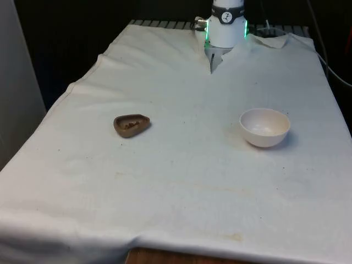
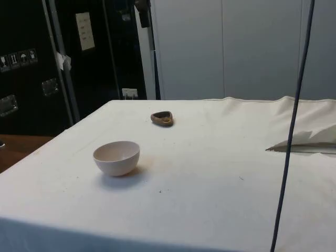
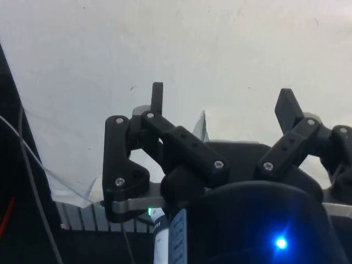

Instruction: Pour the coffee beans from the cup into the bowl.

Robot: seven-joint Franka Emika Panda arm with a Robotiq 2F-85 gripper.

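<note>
A small brown cup (image 1: 132,125) with coffee beans in it sits on the white cloth toward the front view's left; it is also in the side view as a brown cup (image 2: 162,118) near the far edge. A white bowl (image 1: 265,127) stands empty toward the front view's right, and in the side view the bowl (image 2: 117,157) is nearer the camera. In the wrist view my gripper (image 3: 223,107) hangs open above bare cloth near the robot's base, with nothing between its fingers. Its black fingertips (image 3: 157,98) stand far apart.
The robot's white base (image 1: 226,26) stands at the table's far end, where the cloth is slit and folded. A dark cable (image 2: 291,126) hangs down in the side view. The table's wooden front edge (image 1: 181,257) shows under the cloth.
</note>
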